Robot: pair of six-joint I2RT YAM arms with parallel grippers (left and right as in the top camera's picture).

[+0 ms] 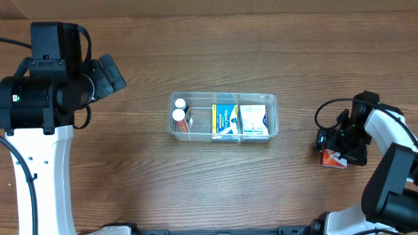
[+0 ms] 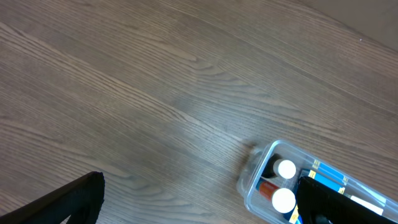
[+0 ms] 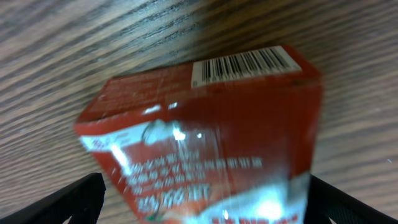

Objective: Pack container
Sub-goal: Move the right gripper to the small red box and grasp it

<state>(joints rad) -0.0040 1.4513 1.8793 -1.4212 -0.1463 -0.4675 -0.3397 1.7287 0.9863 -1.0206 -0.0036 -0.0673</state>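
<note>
white arm links (image 1: 42,176), black joints (image 1: 39,98), black cables (image 1: 317,117)

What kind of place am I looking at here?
Likely a robotics lab bench: a left arm and right arm sit at a wooden table, with a clear container of small boxes between them.

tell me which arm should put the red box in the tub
Right: the right end effector straddles the red box; the left end effector hovers on the far side of the tub.
</note>
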